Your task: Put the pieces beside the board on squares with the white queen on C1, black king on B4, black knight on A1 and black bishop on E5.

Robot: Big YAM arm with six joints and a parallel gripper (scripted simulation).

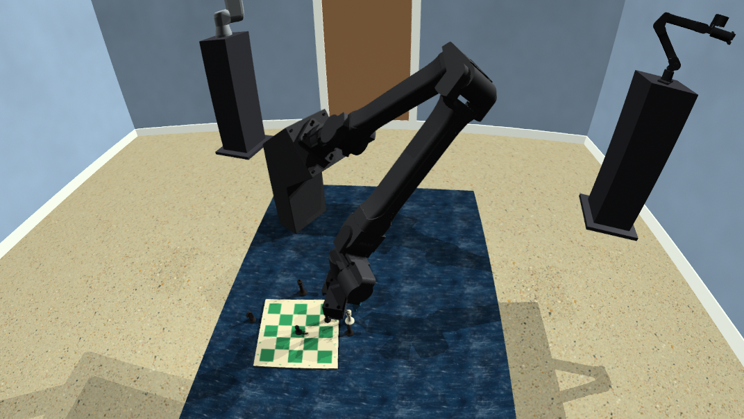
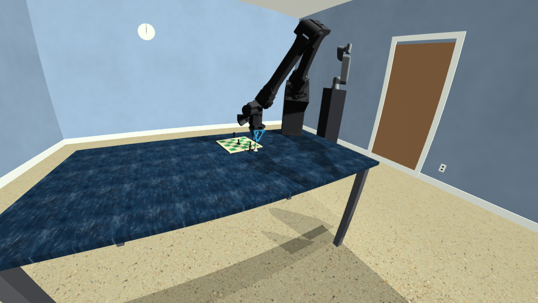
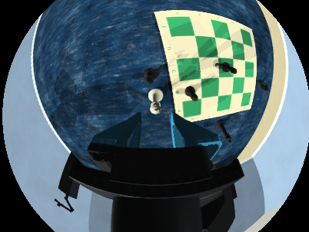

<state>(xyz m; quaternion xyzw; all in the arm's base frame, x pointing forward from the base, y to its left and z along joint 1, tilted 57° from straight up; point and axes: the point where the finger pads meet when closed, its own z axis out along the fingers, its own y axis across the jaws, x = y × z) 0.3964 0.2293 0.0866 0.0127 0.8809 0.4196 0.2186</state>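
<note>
In front of you stretches the dark blue counter, and the black arm reaches over it, bent high at its elbow. Below lies the green-and-cream board, flat on the counter. Your pincer hangs near the board's edge, released and part-way open, grasping nothing. Beside the board you have the white queen upright, with a dark piece close by (you can't tell its kind from here). A tall dark piece stands off another side, and a short dark piece off the far side. On the board, you see one dark piece on the middle green square, another on a cream square in row B.
</note>
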